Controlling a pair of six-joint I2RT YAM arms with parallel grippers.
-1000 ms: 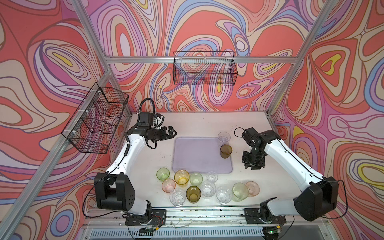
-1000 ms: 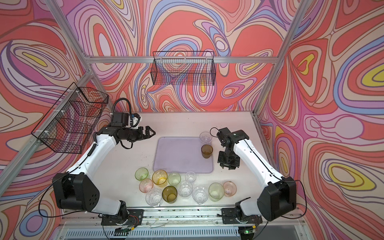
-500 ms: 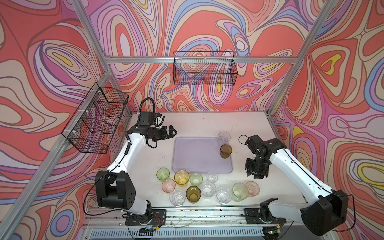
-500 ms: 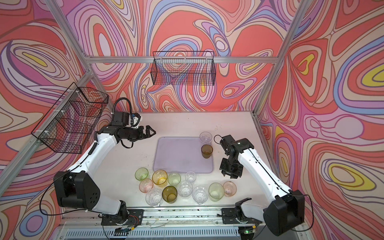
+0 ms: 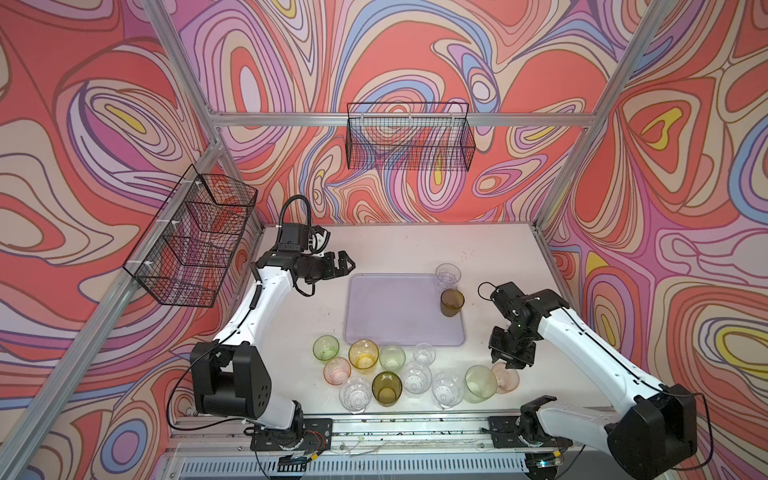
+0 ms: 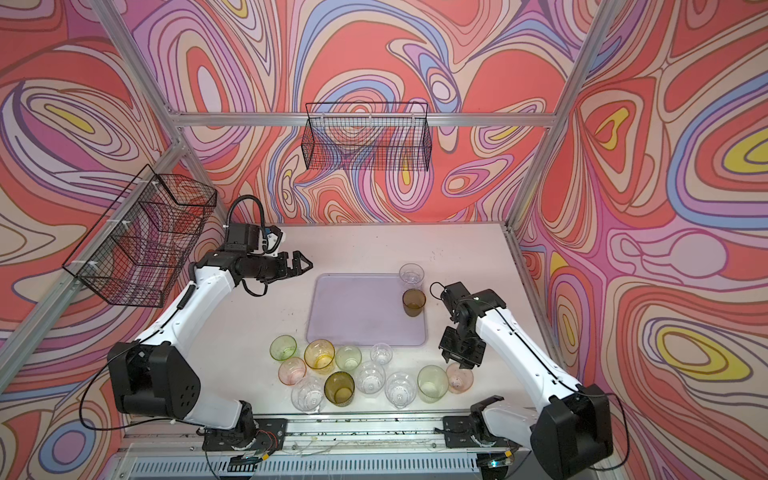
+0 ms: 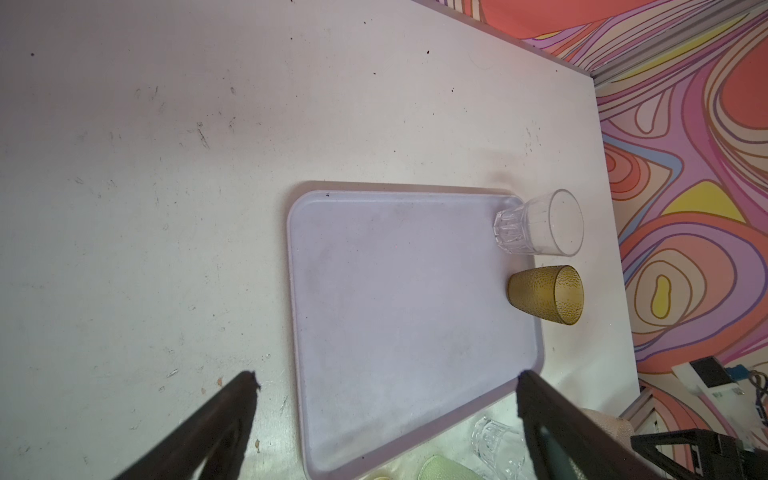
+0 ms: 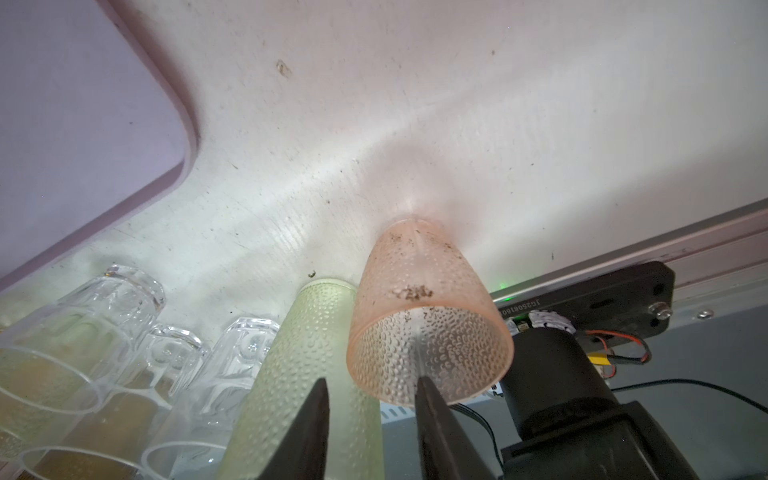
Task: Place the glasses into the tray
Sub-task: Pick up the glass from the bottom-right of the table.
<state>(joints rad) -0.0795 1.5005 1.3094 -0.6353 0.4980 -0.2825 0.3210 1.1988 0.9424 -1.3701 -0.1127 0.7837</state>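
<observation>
The pale lavender tray [image 5: 399,320] [image 6: 357,320] lies mid-table. Two glasses stand at its right edge: a clear one [image 5: 448,275] and an olive-brown one [image 5: 451,302]. Several more glasses cluster near the front edge, among them an amber one [image 5: 363,354] and an olive one [image 5: 386,387]. My right gripper [image 5: 510,362] [image 8: 370,386] points down, open by a narrow gap, just above the rightmost pink glass [image 5: 508,377] [image 8: 428,332], next to a pale green glass [image 8: 307,374]. My left gripper [image 5: 347,264] [image 7: 385,374] hangs wide open and holds nothing, left of the tray's back corner.
Black wire baskets hang on the left wall [image 5: 191,245] and the back wall [image 5: 409,141]. An aluminium rail [image 5: 395,428] with both arm bases runs along the table's front edge, close in front of the cluster of glasses.
My right arm has swung from beside the tray's right edge toward the front, down over the pink glass. The left arm has not moved.
</observation>
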